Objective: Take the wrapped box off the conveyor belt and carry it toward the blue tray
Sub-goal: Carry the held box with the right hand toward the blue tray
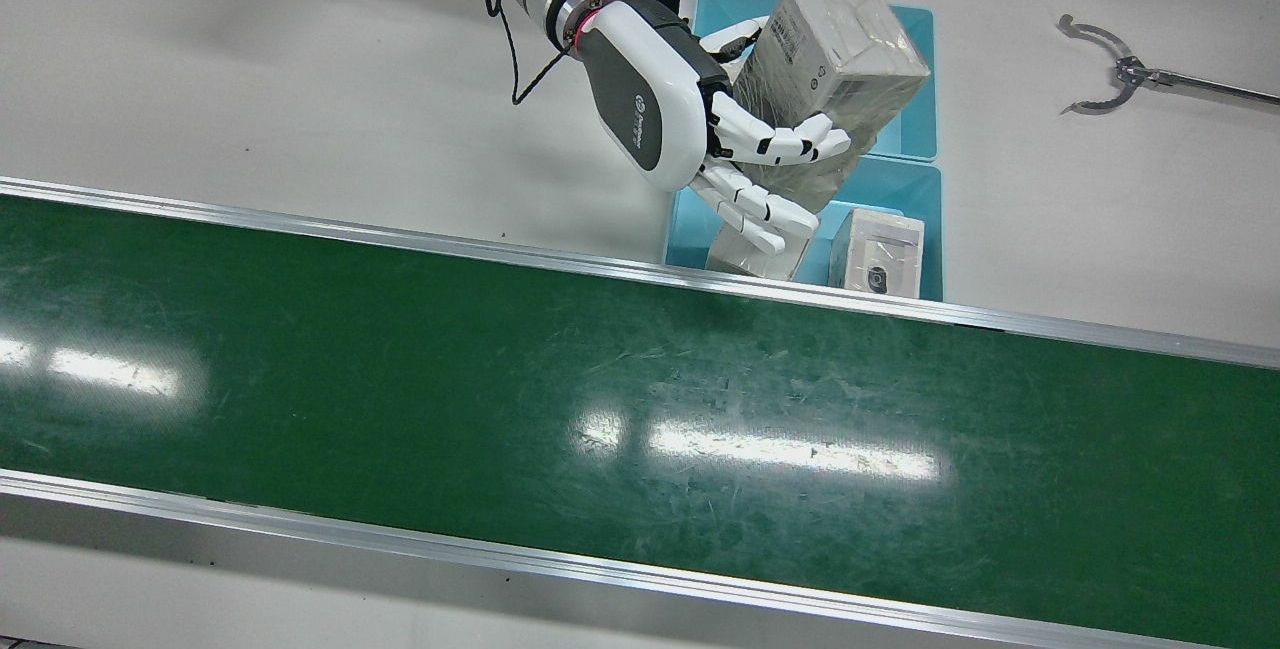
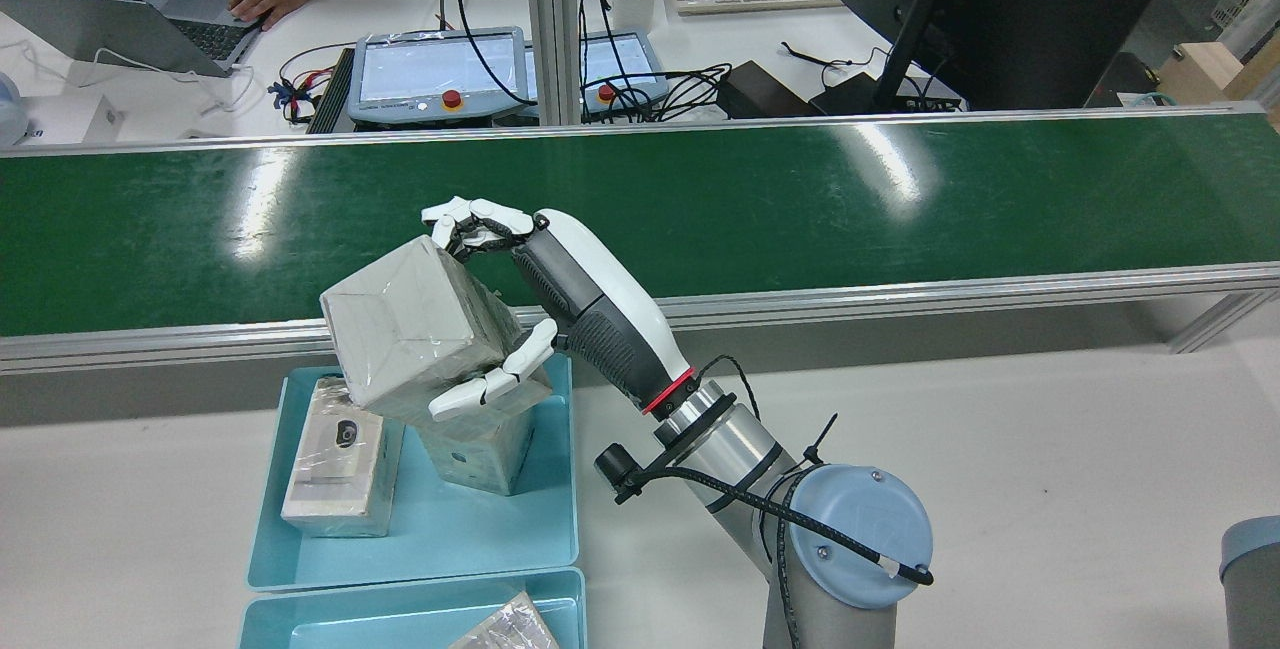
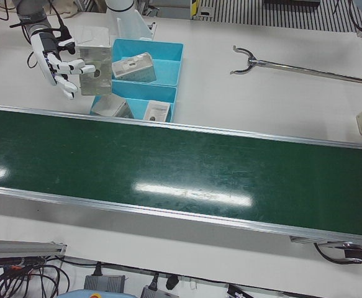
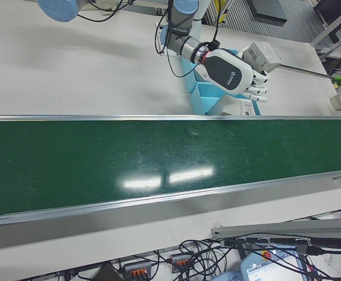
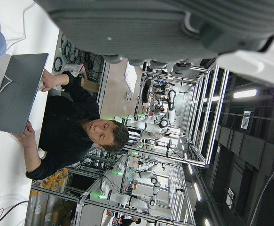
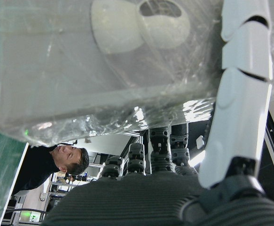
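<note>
Front view: the right hand [image 1: 700, 119] was closed around the wrapped box [image 1: 840, 59], fingers on one face and thumb behind; the box was tilted, clear of the conveyor belt [image 1: 600, 409] and above the blue tray [image 1: 915, 189].
Rear view: the wrapped box [image 2: 410, 329] hung in the air over the tray's belt-side end, just above two parcels [image 2: 340, 469] already lying in it; bare tray floor [image 2: 470, 539] showed nearer the robot.
Left-front view: the box was gripped at one end, most of it jutting out past the fingers.
Right-front view: the same grip, with the hand held roughly level above the tray.
Left hand view: only the left hand's [image 5: 151, 28] dark palm edge, fingertips and white thumb showed, so I cannot tell how its fingers stood; no box before it.
Right hand view: film-wrapped box pressed to the palm, one of the fingers [image 6: 240, 108] laid across it.
Step in hand: carry is nearly done, in my judgement.
Doing it well: keep the squeeze steady, since the film looks slippery and the load sits off-centre; move slowly toward bare tray floor, high enough to clear the parcels beneath.
</note>
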Robot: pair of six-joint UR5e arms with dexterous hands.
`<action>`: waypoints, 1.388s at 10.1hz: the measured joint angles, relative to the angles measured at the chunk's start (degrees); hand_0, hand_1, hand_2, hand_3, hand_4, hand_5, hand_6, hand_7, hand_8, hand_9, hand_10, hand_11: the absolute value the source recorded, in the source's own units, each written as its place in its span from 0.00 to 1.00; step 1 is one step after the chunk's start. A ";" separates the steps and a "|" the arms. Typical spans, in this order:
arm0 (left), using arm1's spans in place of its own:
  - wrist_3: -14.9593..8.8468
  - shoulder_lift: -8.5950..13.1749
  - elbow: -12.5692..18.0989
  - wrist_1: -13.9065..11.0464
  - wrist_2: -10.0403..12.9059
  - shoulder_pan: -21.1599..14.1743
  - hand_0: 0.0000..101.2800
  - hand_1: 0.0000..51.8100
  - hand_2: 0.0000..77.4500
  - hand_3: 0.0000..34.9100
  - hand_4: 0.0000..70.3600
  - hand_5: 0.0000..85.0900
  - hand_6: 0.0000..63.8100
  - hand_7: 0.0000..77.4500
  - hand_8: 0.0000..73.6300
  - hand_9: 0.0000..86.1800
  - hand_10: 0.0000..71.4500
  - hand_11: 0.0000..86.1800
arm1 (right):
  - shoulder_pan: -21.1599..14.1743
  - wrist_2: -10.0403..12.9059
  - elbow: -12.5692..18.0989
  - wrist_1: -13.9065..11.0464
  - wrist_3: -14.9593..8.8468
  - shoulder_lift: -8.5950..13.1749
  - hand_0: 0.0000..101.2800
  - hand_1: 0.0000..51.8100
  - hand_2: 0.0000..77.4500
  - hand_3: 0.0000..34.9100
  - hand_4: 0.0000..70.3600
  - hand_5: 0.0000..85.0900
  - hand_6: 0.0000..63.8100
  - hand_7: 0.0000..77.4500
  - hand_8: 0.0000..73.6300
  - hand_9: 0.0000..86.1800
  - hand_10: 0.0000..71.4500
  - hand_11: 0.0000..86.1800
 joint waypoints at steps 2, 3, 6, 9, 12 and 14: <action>0.00 0.00 0.00 0.00 0.00 0.00 0.00 0.00 0.01 0.00 0.00 0.01 0.00 0.01 0.01 0.00 0.01 0.01 | -0.04 0.02 -0.18 -0.02 0.02 0.00 0.46 0.12 0.14 0.05 0.17 0.35 0.43 0.13 0.06 0.02 0.05 0.06; 0.00 0.00 0.00 0.00 0.00 0.00 0.00 0.00 0.01 0.00 0.00 0.01 0.00 0.00 0.01 0.01 0.01 0.01 | -0.05 0.02 -0.20 -0.03 0.02 0.00 0.46 0.26 0.14 0.06 0.18 0.29 0.36 0.18 0.06 0.02 0.02 0.09; 0.00 0.00 0.00 0.00 0.00 0.00 0.00 0.00 0.01 0.00 0.00 0.01 0.00 0.00 0.01 0.00 0.01 0.01 | 0.01 0.02 -0.23 -0.05 0.03 -0.07 0.47 0.23 0.16 0.02 0.18 0.37 0.44 0.18 0.06 0.02 0.06 0.09; 0.00 0.00 0.00 0.00 0.00 0.00 0.00 0.00 0.01 0.00 0.00 0.01 0.00 0.01 0.01 0.00 0.01 0.01 | -0.04 0.00 -0.24 -0.10 0.01 -0.07 0.47 0.23 0.17 0.05 0.20 0.37 0.44 0.18 0.06 0.02 0.06 0.09; 0.00 0.00 0.00 0.00 0.00 0.00 0.00 0.00 0.01 0.00 0.00 0.01 0.00 0.01 0.01 0.00 0.00 0.01 | 0.44 -0.25 1.36 -0.16 0.00 -0.30 0.47 0.23 0.18 0.00 0.17 0.38 0.41 0.19 0.06 0.02 0.06 0.09; 0.00 0.00 0.00 0.00 0.00 0.00 0.00 0.00 0.01 0.00 0.00 0.01 0.00 0.00 0.01 0.00 0.01 0.01 | 4.44 -0.32 4.90 -5.56 -0.03 -1.34 0.47 0.23 0.18 0.00 0.17 0.38 0.41 0.19 0.06 0.02 0.06 0.09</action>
